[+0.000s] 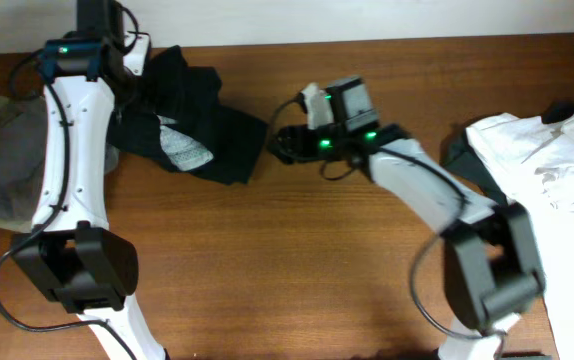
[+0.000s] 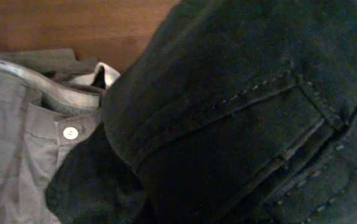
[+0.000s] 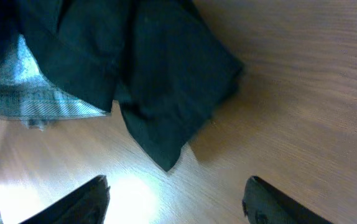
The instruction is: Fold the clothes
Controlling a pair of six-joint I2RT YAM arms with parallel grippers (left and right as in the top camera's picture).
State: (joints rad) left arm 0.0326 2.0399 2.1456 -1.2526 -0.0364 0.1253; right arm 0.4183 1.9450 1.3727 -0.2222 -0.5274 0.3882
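A black garment [image 1: 197,125] hangs from my left gripper over the back left of the table, with a pale lining patch showing. It fills the left wrist view [image 2: 241,118], its stitched seams showing. My left gripper [image 1: 127,75] is raised, holding the garment's back left part; its fingers are hidden in dark cloth. My right gripper [image 1: 279,145] is open and empty just off the garment's right corner. In the right wrist view the fingers [image 3: 175,199] are spread over bare wood, with the black corner [image 3: 166,99] just ahead.
Grey trousers [image 1: 2,160] lie at the table's left edge, and their button and waistband show in the left wrist view [image 2: 17,143]. A white garment [image 1: 552,150] lies heaped at the right edge, with a dark cloth under it.
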